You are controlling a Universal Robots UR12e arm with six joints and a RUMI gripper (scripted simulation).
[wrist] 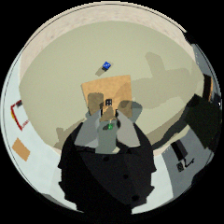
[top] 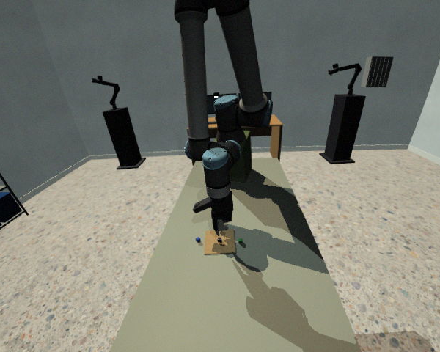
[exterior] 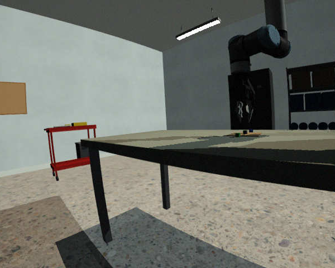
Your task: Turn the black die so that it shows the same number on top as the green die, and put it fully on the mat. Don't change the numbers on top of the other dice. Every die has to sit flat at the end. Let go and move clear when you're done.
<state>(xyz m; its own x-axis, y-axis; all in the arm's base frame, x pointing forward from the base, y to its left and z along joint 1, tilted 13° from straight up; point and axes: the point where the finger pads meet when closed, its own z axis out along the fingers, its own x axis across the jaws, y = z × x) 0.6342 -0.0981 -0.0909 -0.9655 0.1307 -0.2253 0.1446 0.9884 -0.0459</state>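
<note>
The black die rests on the tan mat, near its middle. Light pips show on it in the wrist view, too small to count surely. The green die is on the table just off the mat's right edge in the top view; its top number is unreadable. The blue die is on the table off the opposite edge. My gripper is above the black die, its fingers a little apart with nothing between them.
The long table carries the mat and dice. The arm's shadows fall across the mat and table. A dark green block stands behind the gripper in the top view, with a wooden desk farther back.
</note>
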